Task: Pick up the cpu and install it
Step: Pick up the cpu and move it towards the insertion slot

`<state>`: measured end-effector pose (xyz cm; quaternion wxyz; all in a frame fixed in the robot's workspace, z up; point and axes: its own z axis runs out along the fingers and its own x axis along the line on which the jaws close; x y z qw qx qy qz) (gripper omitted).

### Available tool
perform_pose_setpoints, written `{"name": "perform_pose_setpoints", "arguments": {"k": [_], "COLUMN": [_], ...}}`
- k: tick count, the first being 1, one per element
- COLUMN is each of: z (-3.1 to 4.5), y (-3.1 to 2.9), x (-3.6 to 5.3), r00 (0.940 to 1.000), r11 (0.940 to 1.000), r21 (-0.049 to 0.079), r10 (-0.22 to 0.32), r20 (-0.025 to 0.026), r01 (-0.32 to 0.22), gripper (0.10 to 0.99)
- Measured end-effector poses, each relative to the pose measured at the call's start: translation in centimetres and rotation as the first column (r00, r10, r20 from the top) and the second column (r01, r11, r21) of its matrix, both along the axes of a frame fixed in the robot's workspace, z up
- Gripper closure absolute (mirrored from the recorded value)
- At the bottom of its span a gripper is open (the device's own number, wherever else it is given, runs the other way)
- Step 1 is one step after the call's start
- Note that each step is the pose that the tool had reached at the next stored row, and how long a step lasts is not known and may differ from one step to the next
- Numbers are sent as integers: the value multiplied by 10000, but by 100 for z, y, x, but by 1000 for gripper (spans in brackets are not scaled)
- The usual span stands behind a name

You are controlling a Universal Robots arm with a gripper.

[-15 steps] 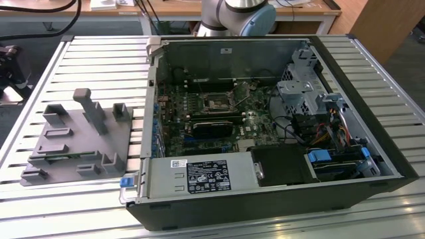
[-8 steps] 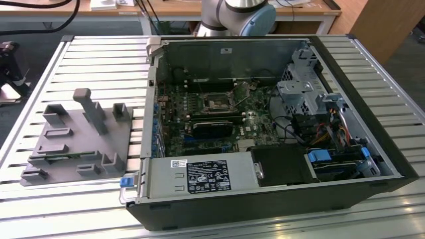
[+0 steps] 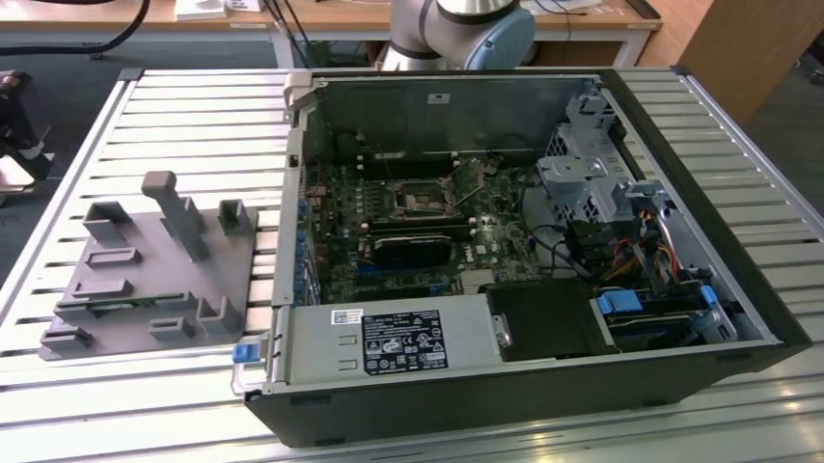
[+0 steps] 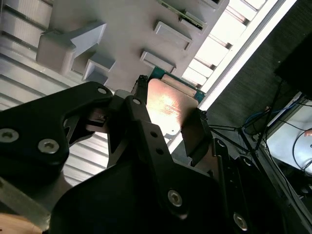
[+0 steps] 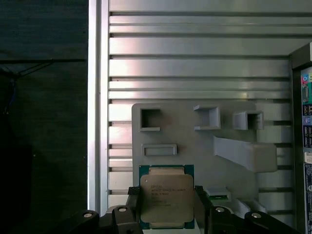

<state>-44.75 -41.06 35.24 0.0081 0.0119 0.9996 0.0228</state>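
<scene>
The cpu (image 5: 166, 197) is a flat square chip with a silver-grey metal top and a green rim. It sits between the two black fingers of my gripper (image 5: 166, 210), one finger (image 5: 133, 204) against each side edge. In the second wrist view the cpu (image 4: 168, 108) shows the same way, clamped in the gripper (image 4: 171, 100), and it looks raised above the grey fixture plate (image 4: 122, 34). The motherboard's cpu socket (image 3: 423, 198) lies inside the open computer case (image 3: 515, 241) in the exterior view.
The grey fixture plate (image 3: 142, 280) with raised pockets and a tall post (image 3: 174, 207) lies on the slatted metal table (image 3: 193, 106), at the exterior view's left of the case. A green memory stick (image 3: 116, 307) rests in one holder. The table edge (image 5: 97, 122) runs close by.
</scene>
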Motion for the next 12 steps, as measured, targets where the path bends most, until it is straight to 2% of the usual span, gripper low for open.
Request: {"name": "perform_pose_setpoints", "arguments": {"k": [12], "z": [194], "y": [7], "x": [0], "r00": [10000], "r11": [10000], "r21": [0], "r10": [0], "r20": [0], "r01": [0], "gripper": [561]}}
